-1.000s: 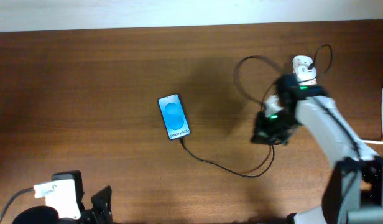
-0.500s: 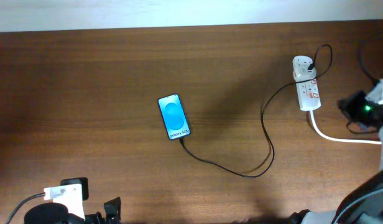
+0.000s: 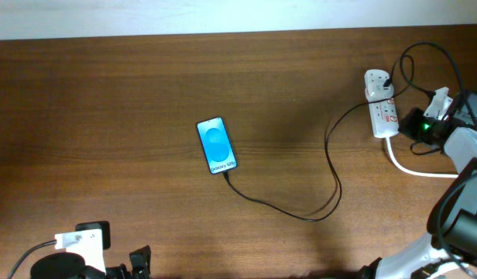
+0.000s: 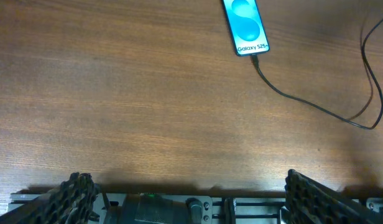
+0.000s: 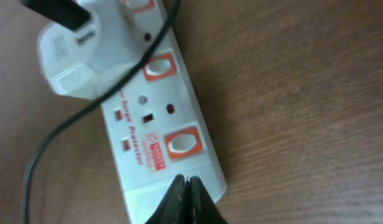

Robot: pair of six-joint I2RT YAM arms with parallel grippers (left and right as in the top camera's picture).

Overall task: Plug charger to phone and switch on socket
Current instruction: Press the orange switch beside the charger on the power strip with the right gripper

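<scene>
**Right gripper (image 5: 188, 198) pinched closed at the socket (image 5: 155, 127)**

Your right jaws are pressed together, holding nothing, with the one socket just beyond the tips. One white adapter (image 5: 76, 56) sits plugged into its far end. The one charger (image 3: 308, 218) runs off to the one phone (image 4: 245, 25), well beyond your left gripper (image 4: 188, 186), whose jaws stand wide.

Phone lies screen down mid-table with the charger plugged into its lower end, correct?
Not screen down: the overhead view shows the phone screen up, its blue display lit. The charger does meet its lower end.
</scene>
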